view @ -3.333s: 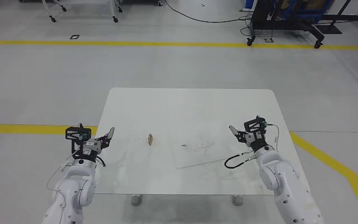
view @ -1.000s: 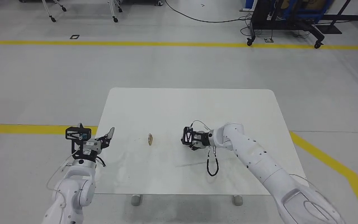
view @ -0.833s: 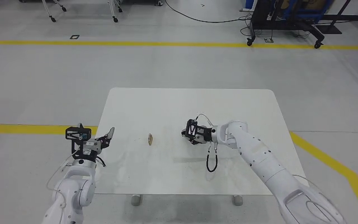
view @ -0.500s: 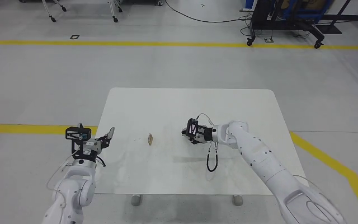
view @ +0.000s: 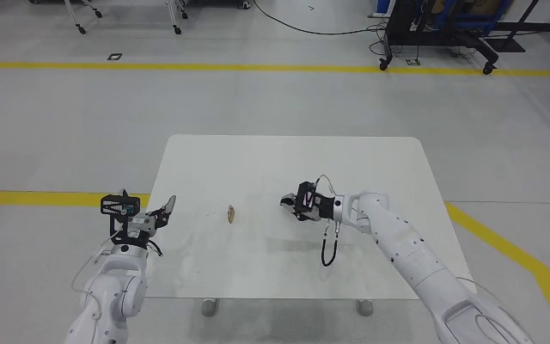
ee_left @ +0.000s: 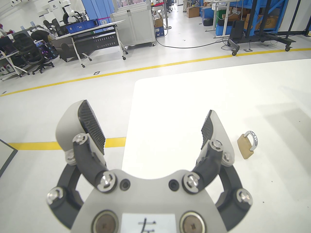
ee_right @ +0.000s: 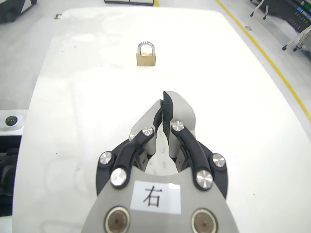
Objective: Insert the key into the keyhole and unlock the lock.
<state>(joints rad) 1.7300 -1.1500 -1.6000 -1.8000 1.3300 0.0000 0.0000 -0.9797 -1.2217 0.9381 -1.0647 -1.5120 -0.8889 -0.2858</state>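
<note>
Right fingers (ee_right: pixel 178 109) swung to centre, together | left fingers (ee_left: pixel 213 132) apart at table (view: pixel 344 163) edge | lock (view: pixel 230 213) between

Lock (ee_right: pixel 146 60): brass-look body, matt; shackle shiny metal. Table (ee_right: pixel 213 78): white, smooth, slight gloss. Left gripper (ee_left: pixel 147 110) pads (ee_left: pixel 91 122): black, ribbed; screws bright metal.
</note>
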